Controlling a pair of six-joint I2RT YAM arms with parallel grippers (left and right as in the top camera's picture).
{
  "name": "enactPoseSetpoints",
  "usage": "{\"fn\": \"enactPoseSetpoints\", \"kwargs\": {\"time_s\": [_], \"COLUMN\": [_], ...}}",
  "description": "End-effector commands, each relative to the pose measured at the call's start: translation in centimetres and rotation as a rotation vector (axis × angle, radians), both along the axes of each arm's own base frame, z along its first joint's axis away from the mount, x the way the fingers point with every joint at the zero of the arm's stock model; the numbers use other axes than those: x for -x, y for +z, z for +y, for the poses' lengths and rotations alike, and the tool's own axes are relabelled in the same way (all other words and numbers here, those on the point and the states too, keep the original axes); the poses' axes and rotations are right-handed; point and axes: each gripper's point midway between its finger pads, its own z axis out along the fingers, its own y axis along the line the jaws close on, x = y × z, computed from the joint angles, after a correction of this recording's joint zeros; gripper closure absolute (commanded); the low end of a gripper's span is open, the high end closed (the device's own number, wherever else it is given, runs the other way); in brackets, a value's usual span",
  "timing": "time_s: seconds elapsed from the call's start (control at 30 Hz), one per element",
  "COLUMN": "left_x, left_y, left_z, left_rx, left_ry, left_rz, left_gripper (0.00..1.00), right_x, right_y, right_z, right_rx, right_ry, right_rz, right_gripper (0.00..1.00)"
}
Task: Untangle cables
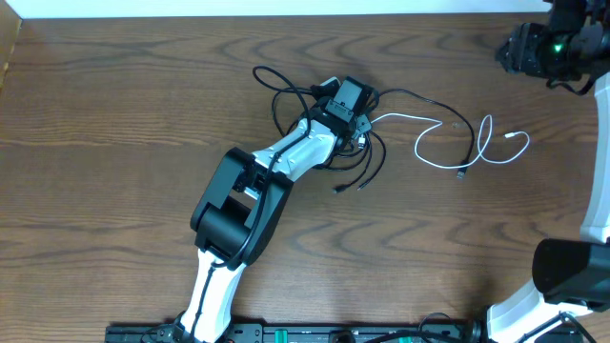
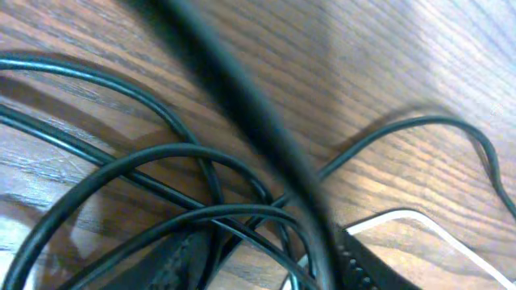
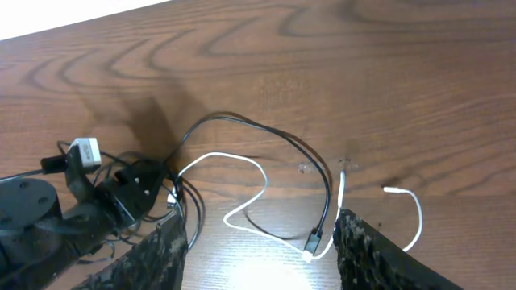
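The left pincer (image 1: pixel 356 120) is set down in the knot of thin black cables (image 2: pixel 185 149) on the grainy wooden table (image 1: pixel 114 114); whether one is pinched cannot be told. A smooth white cable (image 3: pixel 218 155) is stretched in curls to the right of it. The right pincer (image 3: pixel 260 221) is held spread and empty, well apart, so the left arm is judged nearer.

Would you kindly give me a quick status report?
Left gripper in black cable tangle, jaws unclear. Right gripper jaws open, empty. White cable trails right from tangle.
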Motion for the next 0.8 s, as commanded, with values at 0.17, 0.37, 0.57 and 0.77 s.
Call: {"fn": "enactPoseSetpoints", "kwargs": {"time_s": [0.17, 0.37, 0.57, 0.77], "left_x": [3.6, 4.9, 6.1, 7.0], "left_y": [-6.7, -4.8, 4.9, 16.0], "left_z": [2.5, 3.6, 3.5, 5.4], "left_rx": [-0.143, -0.241, -0.104, 0.018], "left_ry": [-0.056, -0.266, -0.475, -0.458], "left_rz": [0.165, 0.184, 0.118, -0.04], "left_gripper": [0.92, 0.92, 0.93, 0.93], "right_x": [-0.5, -0.5, -0.6, -0.7], "right_y": [-0.4, -0.3, -0.4, -1.8], "right_z": [1.3, 1.7, 3.9, 8.0], "right_rx": [0.006, -0.004, -0.022, -0.032], "right_ry": [0.043, 0.054, 0.108, 0.222], "right_rz": [-0.005, -0.006, -0.006, 0.025], "right_gripper": [0.45, 0.44, 0.47, 0.47]}}
